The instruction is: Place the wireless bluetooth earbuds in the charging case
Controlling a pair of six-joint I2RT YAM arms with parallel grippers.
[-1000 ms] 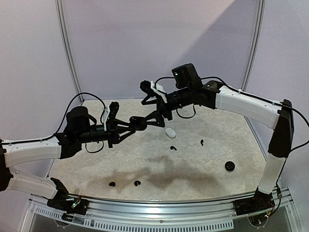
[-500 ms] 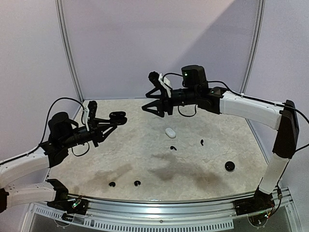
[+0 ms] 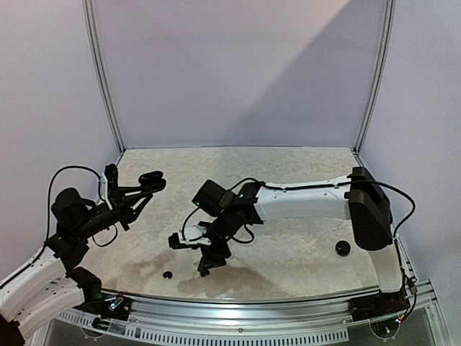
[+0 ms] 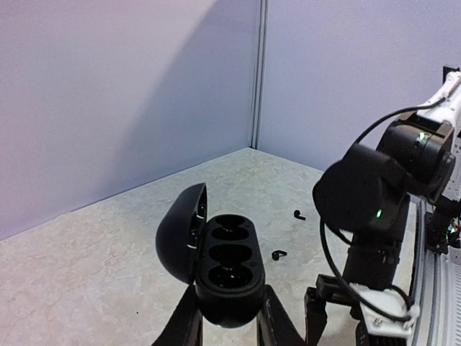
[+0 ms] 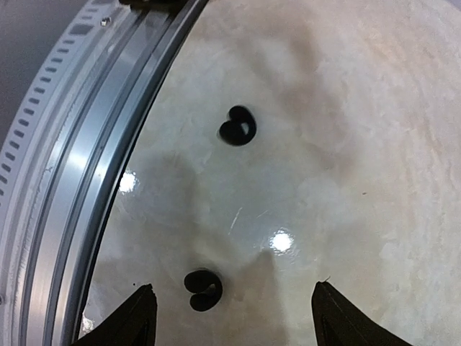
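Right gripper [image 5: 234, 313] jaws spread, straddling black earbud [image 5: 203, 290] flat on table [image 5: 346, 144], off-centre in the gap, second bud [image 5: 238, 126] well ahead; left gripper [image 4: 227, 328], farther off, pinches open charging case [image 4: 220, 263].

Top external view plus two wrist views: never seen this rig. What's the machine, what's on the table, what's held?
Two robot arms are bolted at the near edge of a table. The top view looks down from above and behind them; each wrist view rides on one arm, looking past its own tool. The left tool grips an open black charging case, wells apparently empty, above the table. The right tool is open, holding nothing, low over one black earbud, a second lying beyond. Two black earbuds also show in the left wrist view. A small black round item lies on the right.
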